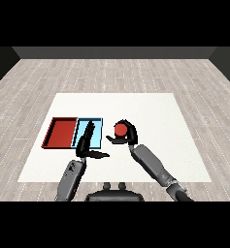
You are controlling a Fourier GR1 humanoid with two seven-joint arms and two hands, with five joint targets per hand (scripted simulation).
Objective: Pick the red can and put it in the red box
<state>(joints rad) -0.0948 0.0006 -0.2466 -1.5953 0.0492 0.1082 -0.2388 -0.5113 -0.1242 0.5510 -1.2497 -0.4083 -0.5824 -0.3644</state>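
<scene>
One white desk (150, 160) is provided as the work surface. Two trays are laid on it side by side and touching: one red box (63, 132), which is the target, and one light blue tray (98, 130) on the side of the red box toward the desk centre. This arrangement is judged to require that the can be carried across the blue tray.

Two hands are present. The left hand (86, 141) is held over the blue tray, just beside the red box, with fingers straight and thumb spread; nothing is held in it.

The right hand (127, 136) is curled round one red can (120, 129). The can is located beyond the blue tray from the red box, near but outside both trays, and appears upright. Whether it is lifted off the desk cannot be determined.
</scene>
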